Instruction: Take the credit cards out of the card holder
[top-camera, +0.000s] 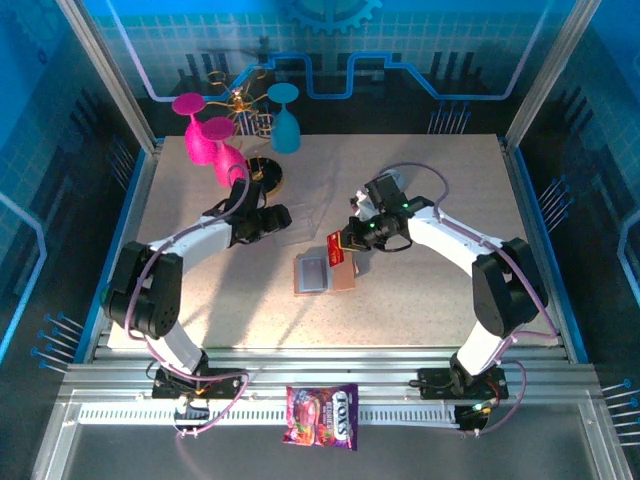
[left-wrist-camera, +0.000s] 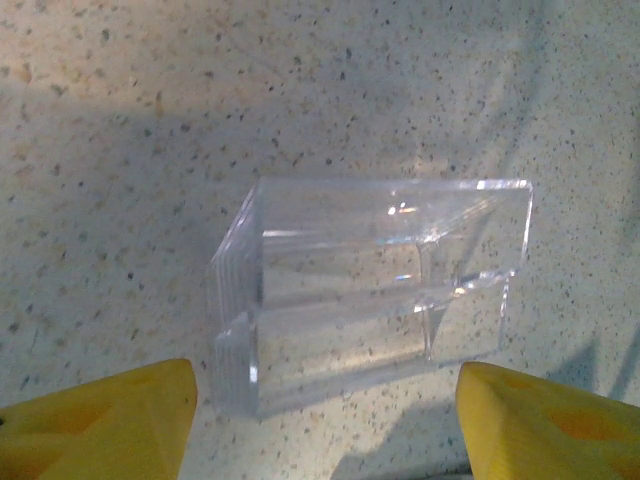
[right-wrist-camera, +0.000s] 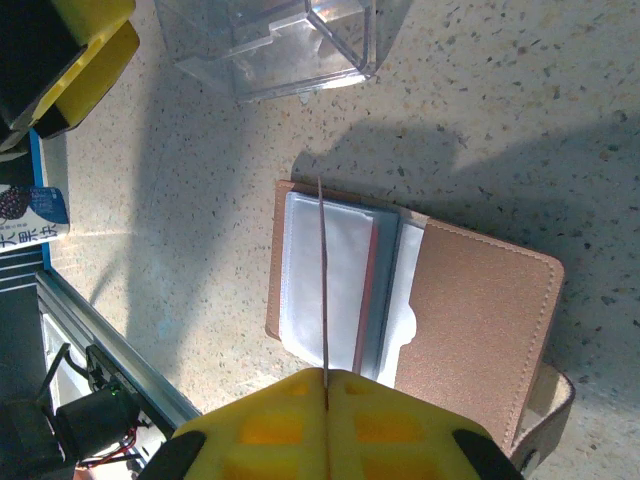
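One card holder, one credit card, perhaps another tucked inside, one clear stand, three goblets, one candy packet

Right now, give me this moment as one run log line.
right gripper: shut on credit card, above open card holder | left gripper: open, over clear plastic stand

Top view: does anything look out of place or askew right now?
The candy packet lies off the table, on the metal rail in front of it. The card holder lies open and flat; nothing spilled.
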